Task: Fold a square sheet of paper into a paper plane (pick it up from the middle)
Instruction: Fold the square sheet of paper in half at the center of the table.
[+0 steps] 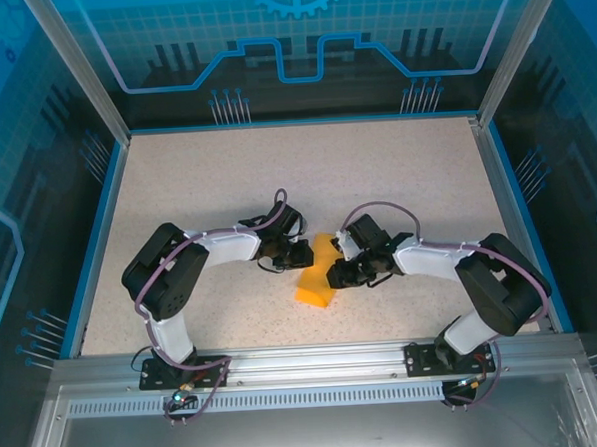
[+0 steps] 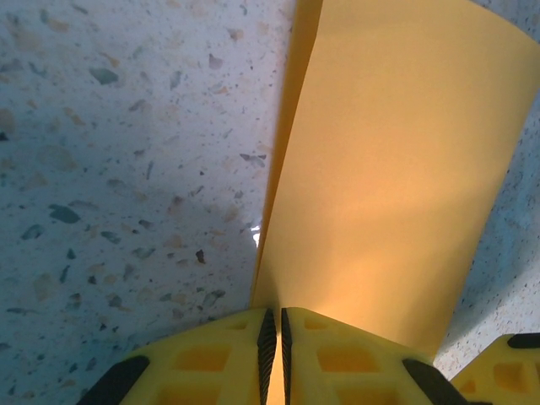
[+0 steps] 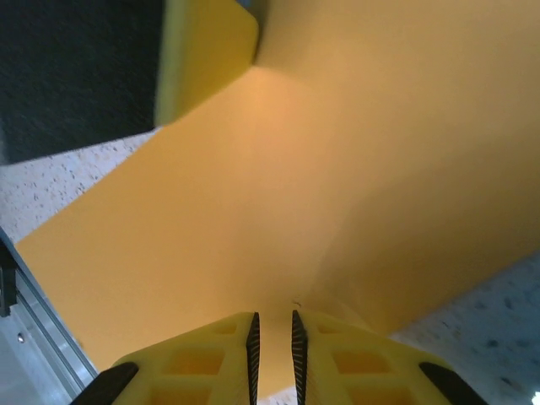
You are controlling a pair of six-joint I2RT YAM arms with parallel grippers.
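Observation:
The orange square sheet of paper is bent into a folded, curved shape at the middle of the table, between my two grippers. My left gripper is at its left. In the left wrist view the jaws are slightly open on the edge of the paper. My right gripper is at the sheet's right side. Its jaws stand a narrow gap apart with the paper running between them. The sheet's lower end rests on the table.
The speckled tabletop is ringed by a blue rim and see-through walls. A metal rail runs along the near edge by the arm bases. The other gripper's yellow finger shows at the top left of the right wrist view.

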